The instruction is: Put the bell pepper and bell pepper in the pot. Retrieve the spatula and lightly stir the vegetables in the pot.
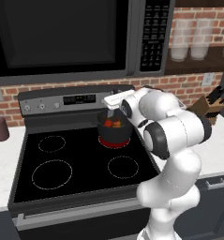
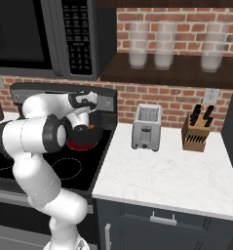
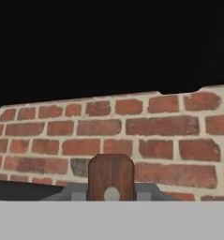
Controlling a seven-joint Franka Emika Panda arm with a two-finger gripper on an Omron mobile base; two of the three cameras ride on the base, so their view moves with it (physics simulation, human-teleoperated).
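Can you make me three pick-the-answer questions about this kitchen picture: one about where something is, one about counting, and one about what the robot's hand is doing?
1. Where does the pot stand?
A. a back burner of the stove
B. the white counter
C. inside the microwave

2. How many cloudy glass jars stand on the shelf in the right base view?
A. one
B. three
C. five

3. What is the gripper doing?
A. hanging open
B. shut on the spatula
C. holding a jar

Answers:
1. A, it sits on a red, glowing back burner ring.
2. B, three stand in a row.
3. B, the brown handle rises between the fingertips.
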